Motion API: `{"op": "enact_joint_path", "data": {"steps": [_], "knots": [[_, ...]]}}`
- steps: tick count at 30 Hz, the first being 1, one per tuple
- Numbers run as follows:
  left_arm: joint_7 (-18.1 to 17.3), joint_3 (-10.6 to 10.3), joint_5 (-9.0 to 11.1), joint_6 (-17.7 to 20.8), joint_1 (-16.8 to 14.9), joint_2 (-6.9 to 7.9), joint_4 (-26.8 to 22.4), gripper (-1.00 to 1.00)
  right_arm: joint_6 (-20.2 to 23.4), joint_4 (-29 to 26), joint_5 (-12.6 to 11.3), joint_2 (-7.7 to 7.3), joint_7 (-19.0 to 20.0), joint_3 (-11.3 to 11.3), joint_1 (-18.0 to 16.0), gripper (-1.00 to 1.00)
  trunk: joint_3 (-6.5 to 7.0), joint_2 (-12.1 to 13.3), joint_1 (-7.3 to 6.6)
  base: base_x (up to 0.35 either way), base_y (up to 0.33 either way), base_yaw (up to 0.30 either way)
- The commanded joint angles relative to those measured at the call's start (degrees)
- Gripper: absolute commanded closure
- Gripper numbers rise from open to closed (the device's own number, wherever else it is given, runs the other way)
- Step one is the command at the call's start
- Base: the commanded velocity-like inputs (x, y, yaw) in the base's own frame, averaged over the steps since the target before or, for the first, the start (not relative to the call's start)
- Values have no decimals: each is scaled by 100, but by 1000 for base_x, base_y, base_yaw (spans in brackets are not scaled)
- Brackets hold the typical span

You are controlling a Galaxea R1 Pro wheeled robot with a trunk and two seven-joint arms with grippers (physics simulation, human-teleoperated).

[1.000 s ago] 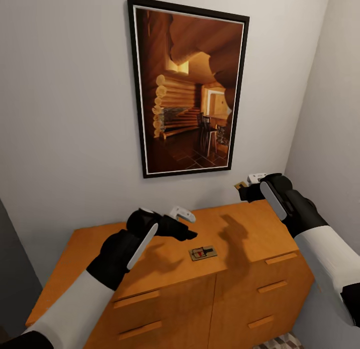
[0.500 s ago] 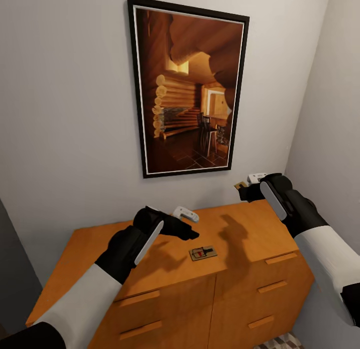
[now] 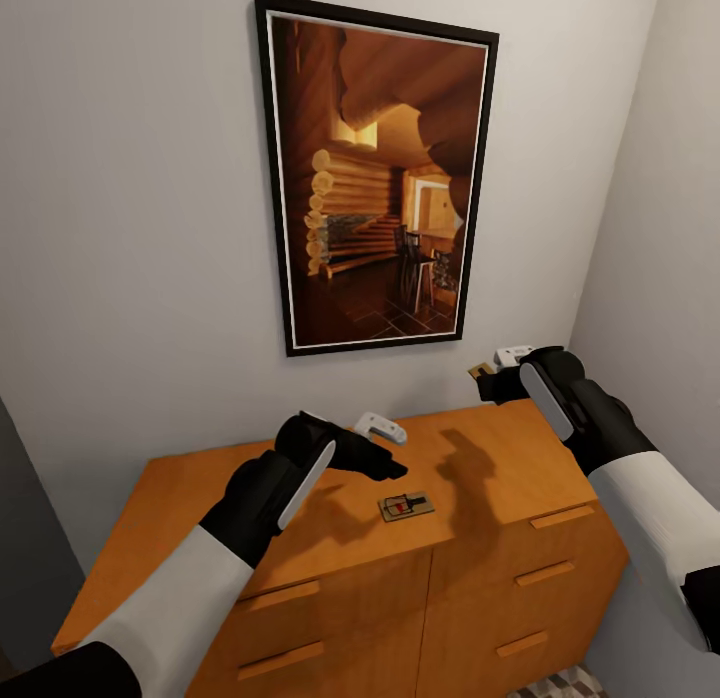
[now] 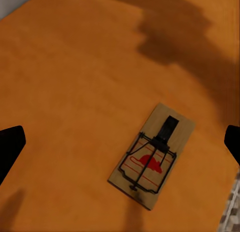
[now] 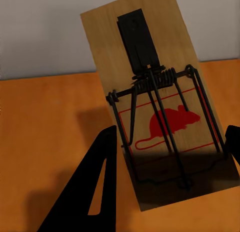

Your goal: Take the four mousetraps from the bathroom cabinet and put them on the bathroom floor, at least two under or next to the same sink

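One mousetrap [image 3: 406,505] lies flat on the top of the orange-brown cabinet [image 3: 200,498], a pale board with wire parts and a red mouse print. My left gripper [image 3: 393,450] hovers open just above and left of it. In the left wrist view that mousetrap [image 4: 152,162] lies below, between the spread fingertips [image 4: 10,147]. My right gripper [image 3: 488,376] is raised over the cabinet's back right corner, shut on a second mousetrap [image 3: 482,370]. The right wrist view shows this mousetrap [image 5: 155,102] clamped between the dark fingers [image 5: 95,192].
A large framed picture [image 3: 375,178] hangs on the white wall behind the cabinet. Another wall closes in on the right. Drawer fronts with bar handles [image 3: 545,573] face me. A patch of patterned floor tile [image 3: 560,683] shows at the lower right.
My left arm has drifted to the right, bringing its open gripper nearer the trap on the cabinet top. The right arm and its held trap have stayed still.
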Motion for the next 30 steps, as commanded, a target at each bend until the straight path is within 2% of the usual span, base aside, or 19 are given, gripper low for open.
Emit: {"op": "enact_joint_path", "data": {"steps": [1, 7, 21, 27, 30], "knots": [[18, -2, 39, 30, -7, -5, -2, -100, 15, -5, -53, -6, -45, 19, -5, 100, -7, -5, 0, 0, 0, 0], [12, -10, 49, 32, -9, -21, 2, -100, 15, -5, -55, 3, -38, 20, -7, 100, -4, -5, 0, 0, 0, -29], [11, -41, 55, 55, -10, 5, -33, -100, 15, -3, -54, -10, -41, 18, -6, 100, 33, -5, 0, 0, 0, -185], [11, -252, 65, 56, -11, 23, -9, -100, 15, 9, -53, -14, -44, 19, -7, 100, 36, -5, 0, 0, 0, -25], [11, -290, 67, 53, -11, 32, 22, -100, 15, 22, -53, -17, -48, 18, -7, 100, 36, -5, 0, 0, 0, -6]]}}
